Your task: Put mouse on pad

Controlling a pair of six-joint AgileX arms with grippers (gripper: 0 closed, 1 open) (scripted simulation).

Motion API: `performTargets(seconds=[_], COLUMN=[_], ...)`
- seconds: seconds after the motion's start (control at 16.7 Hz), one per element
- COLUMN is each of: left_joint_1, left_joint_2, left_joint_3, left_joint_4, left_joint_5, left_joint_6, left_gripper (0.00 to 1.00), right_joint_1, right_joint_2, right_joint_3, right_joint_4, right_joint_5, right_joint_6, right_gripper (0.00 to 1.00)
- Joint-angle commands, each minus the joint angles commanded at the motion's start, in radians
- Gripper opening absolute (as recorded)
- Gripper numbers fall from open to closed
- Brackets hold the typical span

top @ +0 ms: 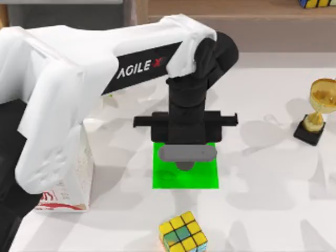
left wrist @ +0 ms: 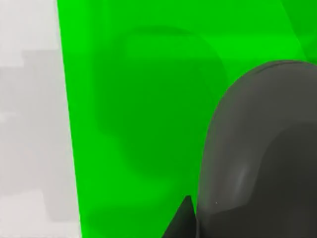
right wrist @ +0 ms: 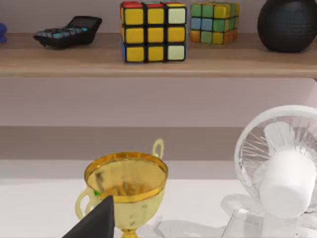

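My left arm, a bulky white shell with a black AgileX label, reaches from the table's left across to its middle, ending in a matte black wrist. The left gripper [top: 187, 157] hangs directly over the pad [top: 168, 178], a thin, flat, bright green square with no markings, lying on the white table [top: 262, 173]. Just under the gripper a smooth grey oval, the mouse [top: 187, 153], sits over the far part of the pad. In the left wrist view the mouse [left wrist: 262, 158] is a rounded, dark grey, faintly glossy dome against the green pad [left wrist: 148, 124], with a black fingertip [left wrist: 182, 220] right at its edge. The mouse seems to be between the fingers, but whether they are pressing on it or have let go I cannot tell, nor whether it is resting on the pad's surface.

Near the pad, at the table's near edge, lies a colourful puzzle cube [top: 184, 232] with yellow and green tiles. A white carton [top: 68, 184] with red print stands on the left, partly beneath the arm. A shiny gold trophy [top: 320, 110] on a black base stands on the right. The right wrist view looks over the trophy [right wrist: 126, 188] towards a white wire-guarded fan [right wrist: 282, 168] and a wooden shelf [right wrist: 158, 64] carrying two more puzzle cubes, a black calculator [right wrist: 69, 30] and a textured black sphere [right wrist: 287, 22].
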Motion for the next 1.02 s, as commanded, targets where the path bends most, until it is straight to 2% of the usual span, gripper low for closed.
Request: performTargets(seconds=[0.66,1.02], left_joint_1=[0.0,0.0], left_joint_2=[0.0,0.0], left_joint_3=[0.0,0.0], left_joint_4=[0.0,0.0], left_joint_5=[0.0,0.0], left_joint_6=[0.0,0.0], left_gripper=[0.98,1.0], right_joint_1=[0.0,0.0], right_joint_2=[0.0,0.0], right_joint_3=[0.0,0.0], right_joint_4=[0.0,0.0], right_joint_5=[0.0,0.0], right_joint_6=[0.0,0.0], right_gripper=[1.0,1.0])
